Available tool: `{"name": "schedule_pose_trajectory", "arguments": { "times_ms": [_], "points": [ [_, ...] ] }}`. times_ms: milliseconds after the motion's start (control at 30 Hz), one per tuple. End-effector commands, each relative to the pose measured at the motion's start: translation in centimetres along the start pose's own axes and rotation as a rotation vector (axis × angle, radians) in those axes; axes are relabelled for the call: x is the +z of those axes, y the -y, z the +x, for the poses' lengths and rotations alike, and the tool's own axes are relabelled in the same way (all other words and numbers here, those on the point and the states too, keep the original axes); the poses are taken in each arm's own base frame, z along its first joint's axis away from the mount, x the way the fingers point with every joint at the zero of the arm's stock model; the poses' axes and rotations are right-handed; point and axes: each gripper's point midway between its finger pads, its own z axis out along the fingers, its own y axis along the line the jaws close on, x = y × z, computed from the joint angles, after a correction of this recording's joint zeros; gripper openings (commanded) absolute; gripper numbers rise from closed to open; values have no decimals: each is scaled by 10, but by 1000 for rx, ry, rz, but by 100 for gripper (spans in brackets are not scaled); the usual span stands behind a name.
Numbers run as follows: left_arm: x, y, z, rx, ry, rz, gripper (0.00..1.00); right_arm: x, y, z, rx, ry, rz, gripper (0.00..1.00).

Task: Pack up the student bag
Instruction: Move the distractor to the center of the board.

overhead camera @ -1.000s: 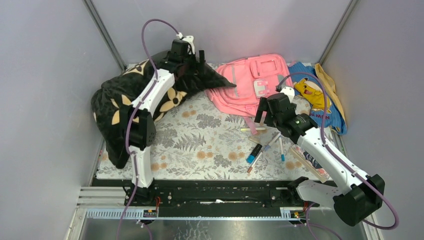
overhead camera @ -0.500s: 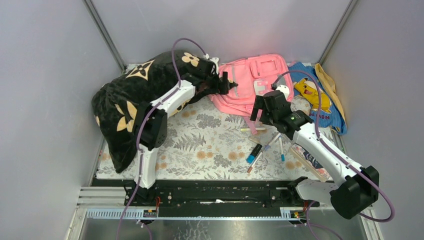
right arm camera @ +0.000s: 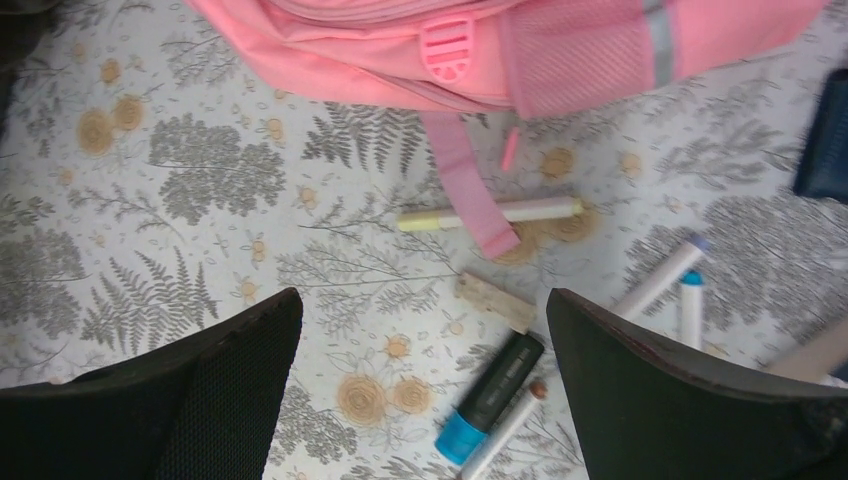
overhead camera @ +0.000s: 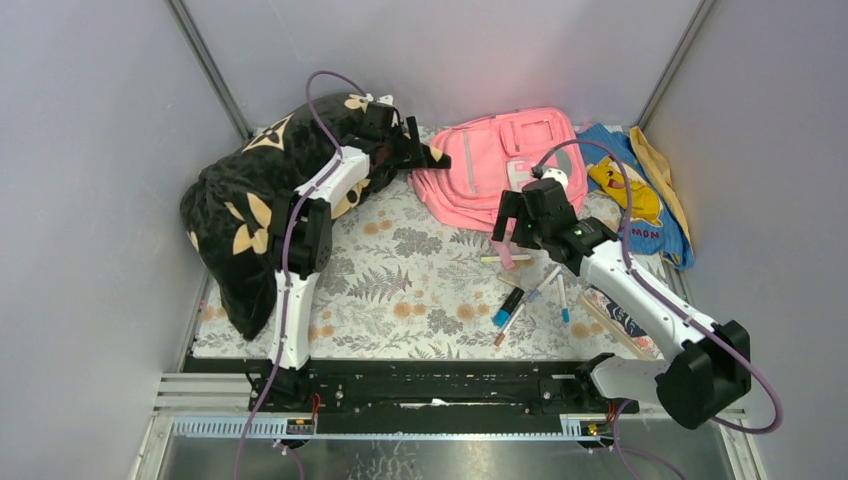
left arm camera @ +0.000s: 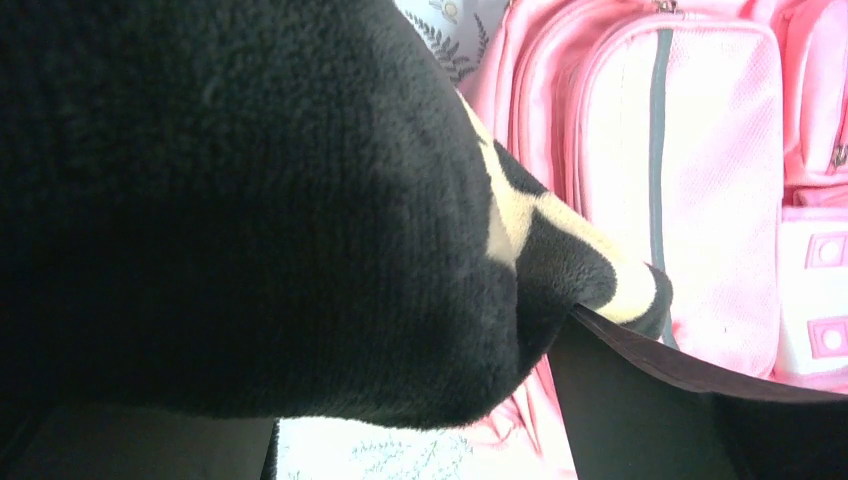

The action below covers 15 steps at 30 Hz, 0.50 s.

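The pink student bag point(overhead camera: 505, 150) lies flat at the back of the table, its strap point(right arm camera: 465, 190) trailing toward me. My left gripper point(overhead camera: 420, 155) sits at the bag's left edge with its jaws wide, and the corner of the black pillow point(left arm camera: 250, 200) fills the gap between them. The bag's grey-striped side pocket point(left arm camera: 700, 180) shows just beyond. My right gripper point(overhead camera: 510, 222) hovers open and empty over the floral cloth near the strap's end. In the right wrist view, the right gripper point(right arm camera: 425, 340) is above a blue-capped marker point(right arm camera: 490, 400) and a yellow-tipped pen point(right arm camera: 490, 213).
The black pillow with tan flowers point(overhead camera: 250, 210) fills the left side. A blue cloth with a yellow cartoon figure point(overhead camera: 630, 200) lies at the back right. Several pens point(overhead camera: 530, 295) are scattered right of centre, with a small wooden piece point(right arm camera: 495, 300) among them. Grey walls enclose the table.
The left arm swung right toward the bag, then drew back and ended lower, and the pillow's corner stayed at the bag's left edge. The right gripper moved left and toward the strap.
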Motion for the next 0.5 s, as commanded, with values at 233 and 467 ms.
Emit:
{"name": "schedule_pose_trajectory", "arguments": {
  "times_ms": [233, 467],
  "points": [
    [-67, -53, -24, 43, 105, -218, 99, 54, -112, -44, -176, 61, -177, 100],
    [-92, -105, -26, -3, 99, -295, 99, 92, -134, -53, -236, 52, -172, 100]
  ]
}}
